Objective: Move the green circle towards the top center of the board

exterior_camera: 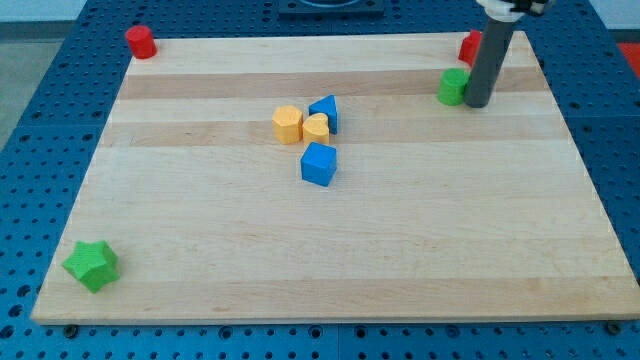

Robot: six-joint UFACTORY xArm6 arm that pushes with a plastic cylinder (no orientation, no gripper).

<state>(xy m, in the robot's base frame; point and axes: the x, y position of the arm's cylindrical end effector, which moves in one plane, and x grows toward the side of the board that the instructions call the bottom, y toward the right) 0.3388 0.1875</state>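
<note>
Where the blue pegboard (pixel 40 120) frames it on every side, we see the wooden board (pixel 330 230) filling most of the view. Our arm carries no gripper, so there are no jaws to be apart or together; it ends in a dark rod (pixel 487 55) that comes down near the board's top right corner. My tip (pixel 477 103) rests on the wood, touching the right side of the green circle (pixel 452 87), which sits close to the top edge and well toward the right edge. Partly hidden behind the rod, a red block (pixel 469 46) lies in the top right corner; we cannot make out its shape. Near the middle of the board, a little toward the top edge, 4 blocks cluster: a blue cube (pixel 319 164) nearest the bottom, a blue triangular block (pixel 325 111), a yellow hexagon (pixel 287 124) and a yellow heart-like block (pixel 316 128) touching one another. A green star (pixel 91 265) sits in the bottom left corner, and a red cylinder (pixel 140 42) in the top left corner.
</note>
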